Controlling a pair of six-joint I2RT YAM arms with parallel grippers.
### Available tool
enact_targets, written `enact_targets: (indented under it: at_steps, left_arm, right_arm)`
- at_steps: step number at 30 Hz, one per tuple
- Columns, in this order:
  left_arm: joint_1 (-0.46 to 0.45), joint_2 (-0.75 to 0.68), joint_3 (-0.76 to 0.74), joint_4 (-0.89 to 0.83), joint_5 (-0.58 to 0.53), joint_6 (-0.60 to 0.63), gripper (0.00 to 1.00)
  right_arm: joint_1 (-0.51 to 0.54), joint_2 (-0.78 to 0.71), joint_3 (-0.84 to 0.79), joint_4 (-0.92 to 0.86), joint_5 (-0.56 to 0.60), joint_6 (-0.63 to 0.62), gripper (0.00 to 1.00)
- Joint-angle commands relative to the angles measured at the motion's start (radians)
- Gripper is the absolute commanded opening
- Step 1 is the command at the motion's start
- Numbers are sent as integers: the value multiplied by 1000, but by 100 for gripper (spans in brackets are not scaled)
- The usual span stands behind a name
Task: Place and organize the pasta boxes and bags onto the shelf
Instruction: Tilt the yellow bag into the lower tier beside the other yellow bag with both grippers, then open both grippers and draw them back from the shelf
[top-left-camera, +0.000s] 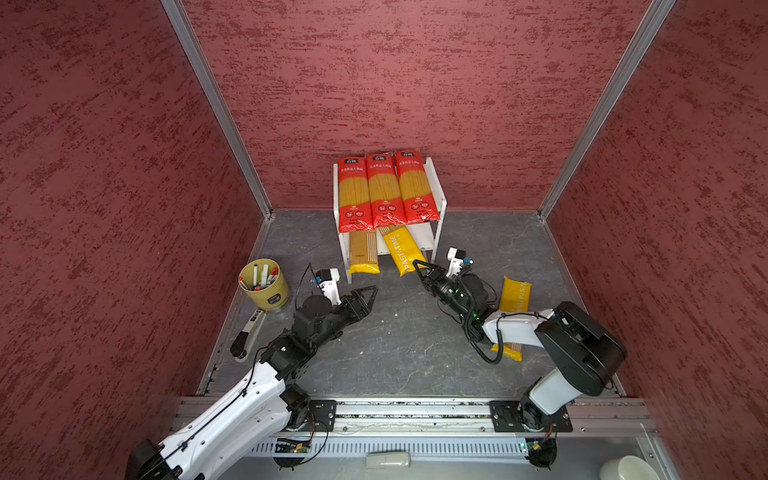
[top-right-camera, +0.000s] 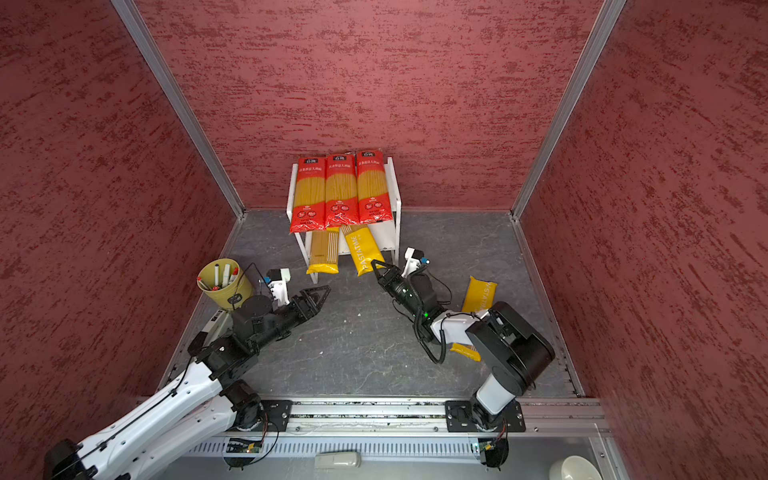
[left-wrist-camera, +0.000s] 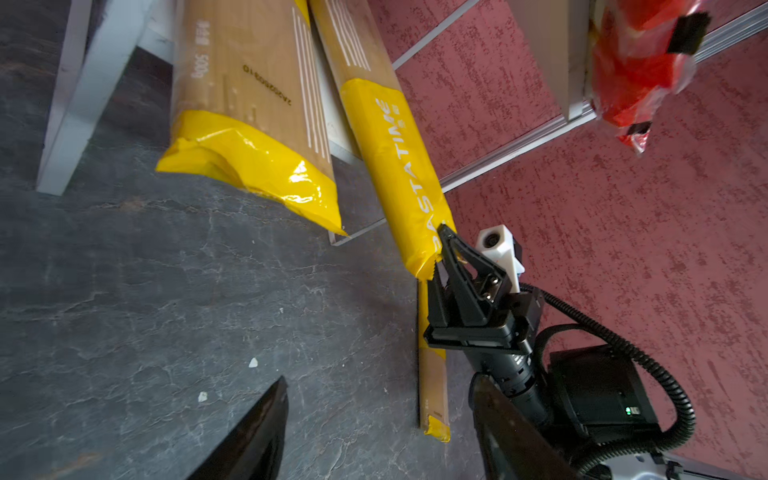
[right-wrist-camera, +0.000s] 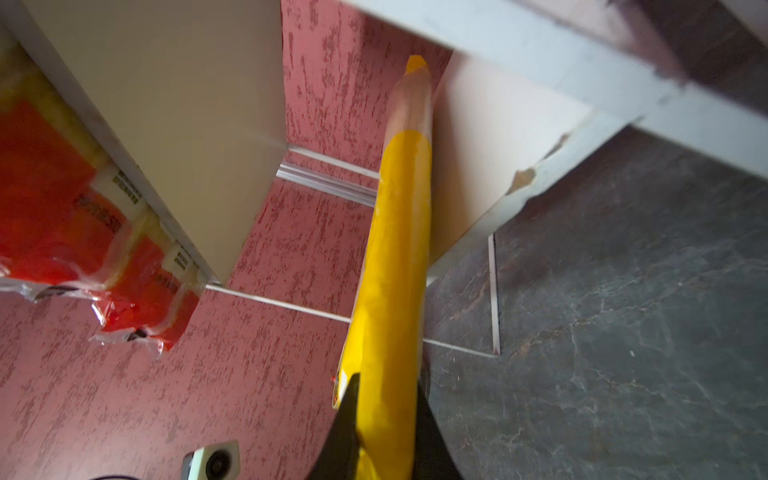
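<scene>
**Bimanual cell, top and wrist views.** A small white two-tier shelf stands at the back of the dark grey stone-patterned worktop, near the red back wall.

- **Top board:** three red spaghetti packs with clear middles lie side by side. Their near ends overhang the front edge.
- **Lower tier, left:** a yellow-and-brown spaghetti pack lies lengthwise, with its near end projecting over the worktop.
- **Lower tier, beside it:** a yellow PASTATIME pack lies slanted. Its far end is under the top board and its near end is out in front of the shelf.
- **Right arm:** the right end effector is clamped on that near end. In the right wrist view its fingers flank the pack.
- **Left arm:** the left end effector hovers over the worktop in front of the shelf, jaws apart and empty. Its fingers show well separated in the left wrist view.
- **Worktop:** a third yellow pack lies beneath the right arm, and a yellow-green cup of markers stands at the left edge.
</scene>
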Motion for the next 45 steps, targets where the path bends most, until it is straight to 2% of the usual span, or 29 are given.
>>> enact_targets:
  at_steps: [1, 6, 10, 15, 30, 35, 39, 42, 45]
  left_arm:
    - [3, 7, -8, -61, -8, 27, 70]
    - [-5, 30, -15, -37, -2, 17, 70]
    - [-13, 32, -13, -41, -9, 20, 70]
    - [-15, 22, -20, -45, -17, 18, 70]
    - [-17, 31, -23, -30, -17, 20, 70]
    - [-17, 28, -23, -33, -19, 24, 70]
    - [-28, 31, -22, -25, -22, 54, 70]
    - [-62, 49, -22, -3, -38, 92, 70]
    - [-141, 98, -17, 45, -77, 167, 70]
  right_arm:
    - [17, -39, 29, 150, 184, 31, 0]
    - [67, 13, 112, 71, 227, 45, 0]
    - [108, 71, 159, 79, 257, 81, 0]
    - [150, 116, 218, 61, 246, 87, 0]
    - [207, 146, 198, 56, 274, 133, 1]
    - [207, 131, 180, 42, 247, 134, 25]
    - [203, 81, 135, -24, 211, 103, 39]
    - [193, 15, 94, -125, 173, 48, 47]
    - [174, -68, 38, -262, 123, -26, 49]
